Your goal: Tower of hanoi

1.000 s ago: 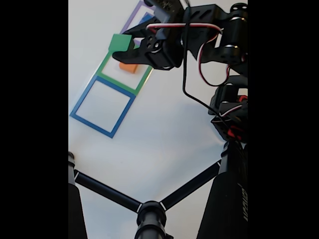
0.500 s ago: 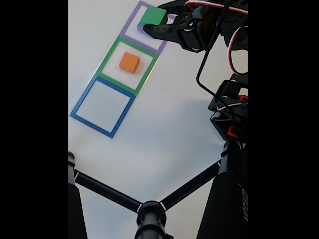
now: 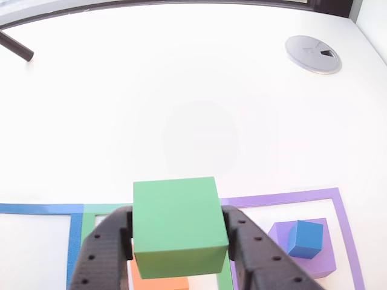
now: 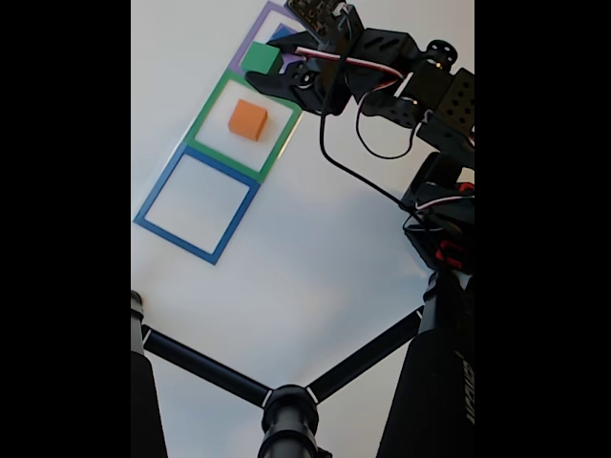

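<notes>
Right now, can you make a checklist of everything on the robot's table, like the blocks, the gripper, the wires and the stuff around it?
Surface: white table, with blue, green and purple square outlines in a row.
Job's things: green block held up in the air; orange block inside the green square; small blue block sitting on a purple block inside the purple square.
Clutter: nothing seen.
Gripper: gripper shut on the green block, one finger on each side.
Cables: black, red and white wires looping along the arm.
Surroundings: round grey cap in the tabletop; black tripod legs in the fixed view.
</notes>
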Controlling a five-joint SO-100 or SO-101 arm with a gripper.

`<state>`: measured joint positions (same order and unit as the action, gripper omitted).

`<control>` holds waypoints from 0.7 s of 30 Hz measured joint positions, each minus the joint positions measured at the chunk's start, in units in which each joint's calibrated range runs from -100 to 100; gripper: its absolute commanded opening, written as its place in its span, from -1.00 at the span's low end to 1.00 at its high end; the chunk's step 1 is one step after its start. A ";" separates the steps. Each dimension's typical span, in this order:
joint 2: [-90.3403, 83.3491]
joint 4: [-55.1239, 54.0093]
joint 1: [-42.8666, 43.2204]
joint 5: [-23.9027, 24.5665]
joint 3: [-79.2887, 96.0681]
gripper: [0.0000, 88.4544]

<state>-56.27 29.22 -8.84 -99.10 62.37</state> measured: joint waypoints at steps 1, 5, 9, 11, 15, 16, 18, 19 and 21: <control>1.10 -4.84 -0.12 -0.36 3.45 -0.78; 8.86 -21.77 0.35 -0.54 11.24 -0.78; 20.09 -37.48 1.29 -0.54 14.34 -0.78; 26.09 -44.66 1.52 -0.54 14.70 -0.78; 37.06 -57.40 2.11 -0.54 15.41 -0.78; 39.34 -60.22 2.34 -0.54 15.41 -0.78; 43.56 -64.97 2.69 -0.54 15.85 -0.78; 45.34 -67.07 2.81 -0.54 16.11 -0.78; 47.95 -70.29 3.39 -0.54 16.91 -0.78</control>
<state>-8.32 -41.07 -5.44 -99.64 79.28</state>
